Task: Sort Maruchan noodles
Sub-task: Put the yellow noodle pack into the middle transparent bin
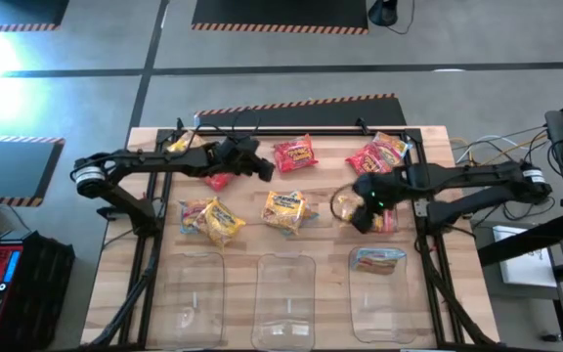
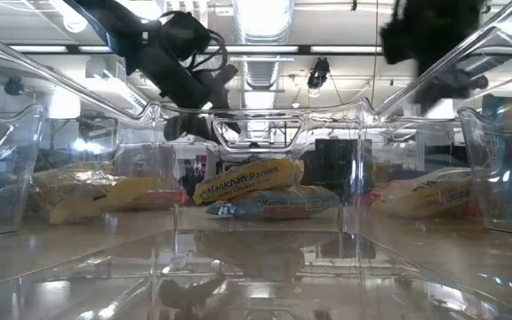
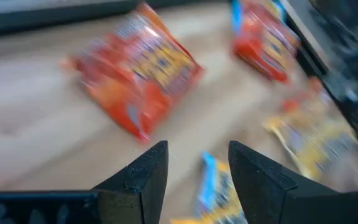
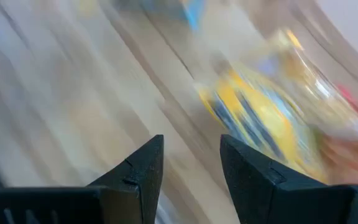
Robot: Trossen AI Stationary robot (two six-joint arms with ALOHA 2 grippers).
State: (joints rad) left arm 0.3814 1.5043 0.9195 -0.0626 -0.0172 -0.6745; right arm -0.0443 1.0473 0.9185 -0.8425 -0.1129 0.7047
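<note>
Several Maruchan noodle packets lie flat on the wooden table. Two red ones [image 1: 294,154] [image 1: 374,156] are at the back, and yellow ones [image 1: 286,208] [image 1: 223,222] lie in the middle. A light blue and yellow one [image 1: 195,215] lies at the left, and one packet [image 1: 377,259] sits in the right clear bin [image 1: 384,303]. My left gripper [image 1: 262,168] hovers open above the table, beside the middle red packet [image 3: 138,68]. My right gripper [image 1: 360,217] hovers open over the right middle, with a yellow packet [image 4: 266,124] ahead of its fingers.
Three clear plastic bins stand in a row along the near edge, at the left [image 1: 192,298], middle [image 1: 284,308] and right. Another red packet [image 1: 220,181] lies under the left arm, and a yellow one [image 1: 177,144] at the far left. Black frame rails border the table.
</note>
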